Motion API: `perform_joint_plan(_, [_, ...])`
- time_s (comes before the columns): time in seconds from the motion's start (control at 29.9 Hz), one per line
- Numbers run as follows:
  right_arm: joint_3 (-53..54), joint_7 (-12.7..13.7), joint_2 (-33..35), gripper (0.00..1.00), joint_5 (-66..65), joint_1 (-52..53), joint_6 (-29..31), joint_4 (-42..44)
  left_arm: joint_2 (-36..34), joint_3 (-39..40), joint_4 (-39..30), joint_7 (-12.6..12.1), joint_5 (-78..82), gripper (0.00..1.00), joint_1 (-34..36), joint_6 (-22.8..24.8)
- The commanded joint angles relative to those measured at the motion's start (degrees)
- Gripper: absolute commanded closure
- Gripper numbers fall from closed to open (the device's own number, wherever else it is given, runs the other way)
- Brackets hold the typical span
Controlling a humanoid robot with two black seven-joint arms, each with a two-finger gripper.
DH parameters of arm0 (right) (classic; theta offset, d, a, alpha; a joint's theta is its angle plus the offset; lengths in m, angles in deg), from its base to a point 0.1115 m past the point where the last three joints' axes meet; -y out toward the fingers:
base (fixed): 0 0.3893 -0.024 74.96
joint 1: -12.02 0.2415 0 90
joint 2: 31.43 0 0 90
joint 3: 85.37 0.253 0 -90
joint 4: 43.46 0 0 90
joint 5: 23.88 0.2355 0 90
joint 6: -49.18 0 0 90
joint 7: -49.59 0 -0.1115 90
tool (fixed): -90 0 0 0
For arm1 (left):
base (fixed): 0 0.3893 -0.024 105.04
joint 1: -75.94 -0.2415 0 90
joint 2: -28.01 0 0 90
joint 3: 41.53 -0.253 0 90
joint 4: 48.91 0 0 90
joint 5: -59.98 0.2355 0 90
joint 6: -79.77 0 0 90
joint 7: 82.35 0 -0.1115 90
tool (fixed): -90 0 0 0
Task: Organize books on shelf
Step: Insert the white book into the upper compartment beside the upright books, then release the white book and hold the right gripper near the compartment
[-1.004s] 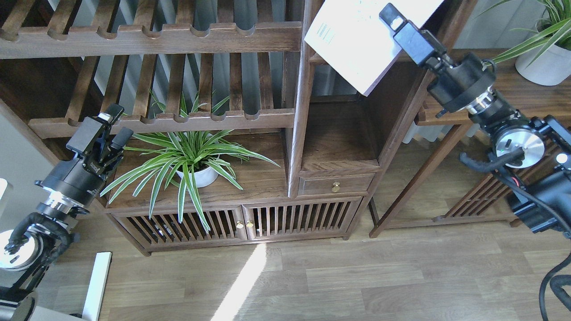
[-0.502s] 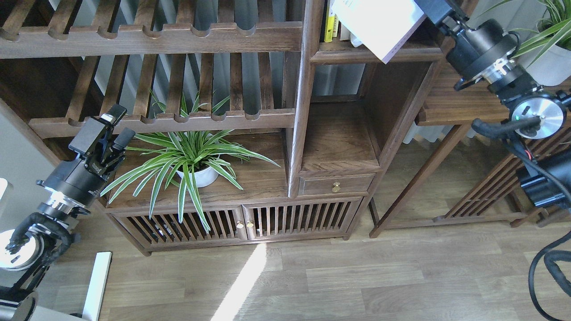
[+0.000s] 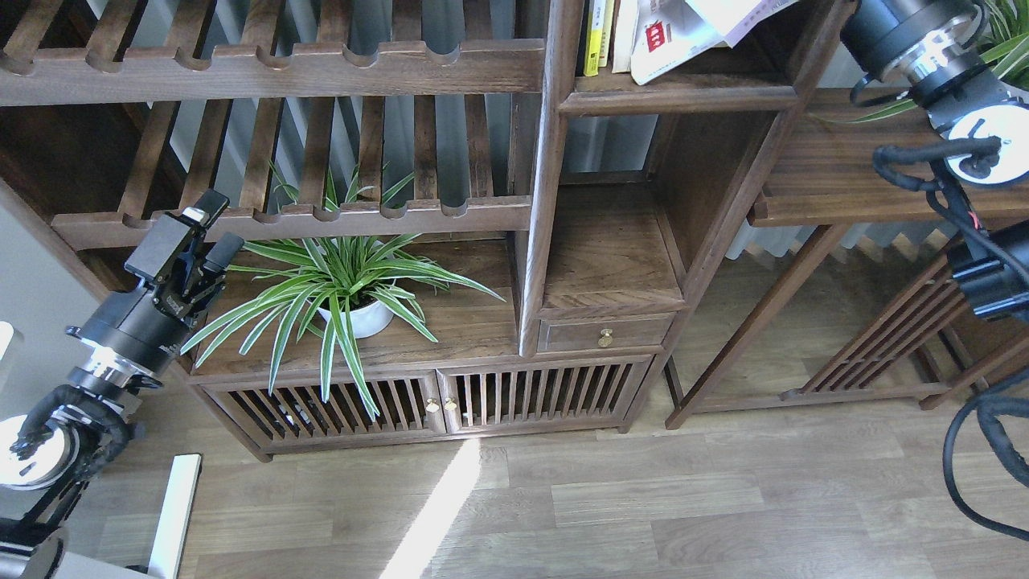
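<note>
Shelving pale book (image 3: 735,14) onto shelf (image 3: 679,95) | right claw out of view, grip unknowable | left claw (image 3: 201,241) released, idle | next: seat book beside white book (image 3: 667,40)

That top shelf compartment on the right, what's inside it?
On the shelf: thin upright yellow books, a leaning white book with a red label, and a pale book tilted over it. The frame's top edge cuts off the rest.
</note>
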Motion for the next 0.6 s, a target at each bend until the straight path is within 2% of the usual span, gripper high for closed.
perform_joint_plan(0.0, [-0.1, -0.1, -1.7, 0.94, 0.0, 2.3, -5.7, 0.2, 0.0, -0.4, 0.0, 0.0, 0.0, 0.02, 0.0, 0.0])
perform_joint_plan(0.07, [-0.1, -0.1, -2.5, 0.94, -0.1, 3.7, -7.9, 0.4, 0.0, -0.4, 0.0, 0.0, 0.0, 0.02, 0.0, 0.0])
perform_joint_plan(0.33, [-0.6, -0.5, -4.4, 0.94, -0.9, 5.7, -9.0, 3.1, 0.0, -0.4, 0.0, 0.0, 0.0, 0.02, 0.0, 0.0])
perform_joint_plan(0.47, [-0.8, -0.5, -5.1, 0.94, -0.9, 8.2, -13.4, 4.1, 0.0, -0.4, 0.0, 0.0, -0.1, 0.02, -0.7, 0.0])
perform_joint_plan(0.57, [-1.0, -0.5, -5.1, 0.94, -1.0, 9.3, -14.5, 5.3, 0.0, -0.4, 0.0, 0.0, -0.1, 0.02, -0.8, 0.0])
